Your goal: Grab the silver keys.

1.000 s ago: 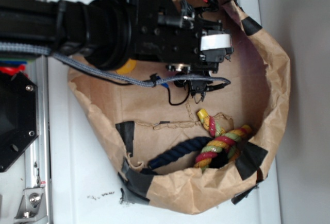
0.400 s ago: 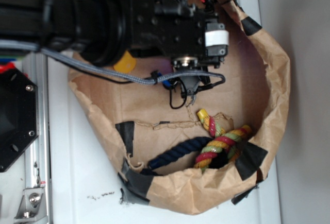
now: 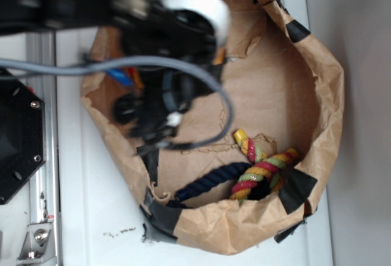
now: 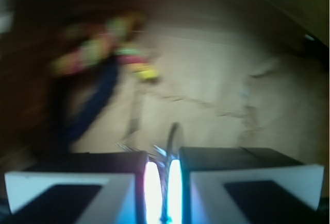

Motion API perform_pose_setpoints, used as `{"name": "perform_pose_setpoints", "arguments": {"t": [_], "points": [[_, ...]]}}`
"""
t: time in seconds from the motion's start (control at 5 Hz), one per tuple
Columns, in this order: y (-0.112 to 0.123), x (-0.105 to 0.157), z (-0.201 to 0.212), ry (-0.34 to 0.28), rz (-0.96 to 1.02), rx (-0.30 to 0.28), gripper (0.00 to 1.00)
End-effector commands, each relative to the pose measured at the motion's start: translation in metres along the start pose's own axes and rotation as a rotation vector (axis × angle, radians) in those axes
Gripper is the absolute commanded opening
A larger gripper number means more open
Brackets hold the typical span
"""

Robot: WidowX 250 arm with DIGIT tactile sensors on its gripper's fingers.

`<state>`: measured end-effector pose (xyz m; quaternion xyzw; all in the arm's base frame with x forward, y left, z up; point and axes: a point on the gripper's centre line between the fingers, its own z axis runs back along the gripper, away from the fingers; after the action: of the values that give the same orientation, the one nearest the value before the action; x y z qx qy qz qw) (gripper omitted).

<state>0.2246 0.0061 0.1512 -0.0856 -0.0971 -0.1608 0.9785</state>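
The white table (image 3: 91,217) is carrying a wide, crumpled brown paper basket (image 3: 330,95) that is filling most of the exterior view, its rim patched with black tape (image 3: 296,189). The robot arm (image 3: 165,40) is reaching in from the upper left of the frame and is showing only as a dark, motion-blurred mass hanging over the left half of the basket. A rope toy (image 3: 263,171) is lying on the paper floor at the lower right, its red, yellow and green strands knotted together and a navy blue length (image 3: 208,183) trailing off to the left. In the wrist view the toy is appearing as a smear in the upper left.

At the bottom centre of the wrist view the end effector (image 4: 161,157) is clenching, its two fingers nearly meeting. The silver keys (image 4: 174,134) are sitting pinched in that narrow gap, a thin wire loop and slivers of bright metal poking out above the fingertips, though blur is hiding their detail.
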Motion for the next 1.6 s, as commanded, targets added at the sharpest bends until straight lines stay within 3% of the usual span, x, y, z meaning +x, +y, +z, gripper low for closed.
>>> {"name": "perform_pose_setpoints", "arguments": {"t": [0.0,1.0,1.2,1.4], "points": [[0.030,0.028,-0.002,0.070,0.175,0.129,0.00],[0.026,0.034,0.002,0.034,0.222,0.131,0.00],[0.016,0.035,0.025,0.027,0.232,0.101,0.00],[0.003,0.032,0.057,-0.009,0.271,0.115,0.00]]}}
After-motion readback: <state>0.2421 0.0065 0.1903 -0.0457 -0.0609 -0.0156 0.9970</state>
